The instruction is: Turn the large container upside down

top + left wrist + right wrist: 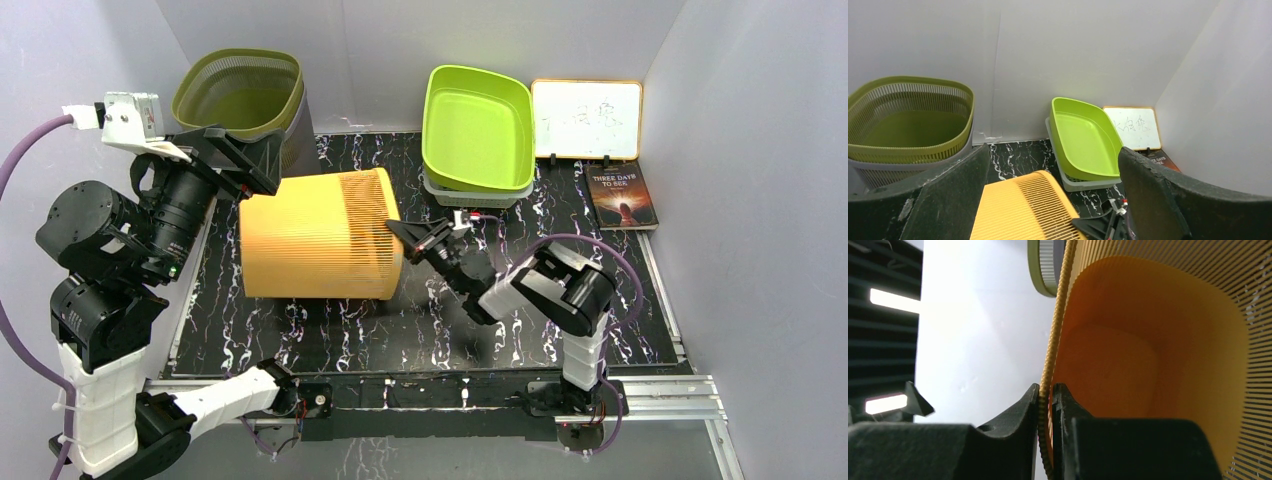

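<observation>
Enclosure: plain white walls (720, 150) on three sides.
Table (330, 335): black top with white marbling, carrying everything below.
Large container (315, 235): orange, slatted, lying on its side mid-table, mouth facing right and closed base facing left.
Olive basket (238, 95): far left corner, nested upright in a grey basket (300, 125).
Lime tray (478, 125): far centre-right, tilted, resting in a grey tray (475, 195).
Whiteboard (586, 120): propped against the back wall, just right of the lime tray.
Book (622, 195): dark cover, flat in front of the whiteboard.
Left tool (262, 168): jaws spread wide, empty, over the container's base end.
Right tool (398, 232): pinched tight on the container's rim, one finger inside and one outside.
</observation>
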`<control>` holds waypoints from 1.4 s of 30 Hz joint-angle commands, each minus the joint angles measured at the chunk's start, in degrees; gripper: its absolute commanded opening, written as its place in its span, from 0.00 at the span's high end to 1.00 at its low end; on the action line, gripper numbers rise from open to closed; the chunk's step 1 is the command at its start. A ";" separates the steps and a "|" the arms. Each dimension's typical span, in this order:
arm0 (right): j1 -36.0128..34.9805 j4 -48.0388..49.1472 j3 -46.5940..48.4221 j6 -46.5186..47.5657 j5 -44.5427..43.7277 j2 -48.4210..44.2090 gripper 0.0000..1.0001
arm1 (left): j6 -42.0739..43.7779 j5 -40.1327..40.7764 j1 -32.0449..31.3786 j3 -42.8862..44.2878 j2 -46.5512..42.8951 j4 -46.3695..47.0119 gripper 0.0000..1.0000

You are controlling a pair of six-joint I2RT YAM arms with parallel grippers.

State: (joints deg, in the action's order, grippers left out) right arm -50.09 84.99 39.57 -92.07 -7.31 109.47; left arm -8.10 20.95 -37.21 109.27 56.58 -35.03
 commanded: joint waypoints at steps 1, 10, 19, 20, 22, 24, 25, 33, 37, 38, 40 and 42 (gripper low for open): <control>5.57 18.86 -8.42 -8.76 1.49 -0.98 1.00 | 1.58 1.66 0.12 1.24 0.55 -0.48 0.02; 11.01 18.88 -17.04 -9.44 6.67 -4.31 1.00 | 1.36 1.74 0.01 0.11 0.38 -0.24 0.02; 11.76 18.98 -22.61 -8.16 8.99 -1.11 1.00 | 0.76 1.21 0.10 -1.77 0.29 0.26 0.02; 11.80 18.89 -23.30 -7.76 8.86 -1.18 1.00 | 0.72 1.20 0.06 -1.99 0.11 0.26 0.02; 12.06 18.83 -24.70 -6.82 8.48 -1.27 1.00 | 0.58 1.27 0.10 -2.57 -0.16 0.45 0.02; 12.54 18.34 -25.83 -5.88 8.51 -1.43 1.00 | 0.46 1.29 0.08 -3.29 -0.33 0.69 0.02; 12.83 17.72 -26.26 -5.46 8.38 -1.56 0.97 | 0.41 1.22 0.05 -3.61 -0.41 0.80 0.02; 15.49 6.46 -27.18 1.90 10.30 -3.57 0.69 | -0.15 1.11 0.10 -6.64 -1.10 1.04 0.02; 16.39 -6.83 -25.47 7.98 10.13 -8.34 0.65 | -0.67 0.99 0.04 -8.63 -1.59 1.81 0.02; 16.61 -10.83 -24.90 9.59 9.62 -10.29 0.65 | -0.83 0.82 -0.03 -9.04 -1.69 1.96 0.02; 16.64 -19.23 -23.33 13.30 8.22 -14.76 0.63 | -1.08 0.63 0.07 -10.05 -1.80 2.26 0.02; 16.67 -29.65 -20.88 17.92 6.13 -19.20 0.60 | -1.34 0.43 0.13 -10.92 -1.85 2.75 0.02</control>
State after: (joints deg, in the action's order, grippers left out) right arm -33.67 69.91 13.65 -84.60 1.45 98.52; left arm -8.78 21.85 -37.21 99.57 55.20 -34.63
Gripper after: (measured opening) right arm 0.379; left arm 0.983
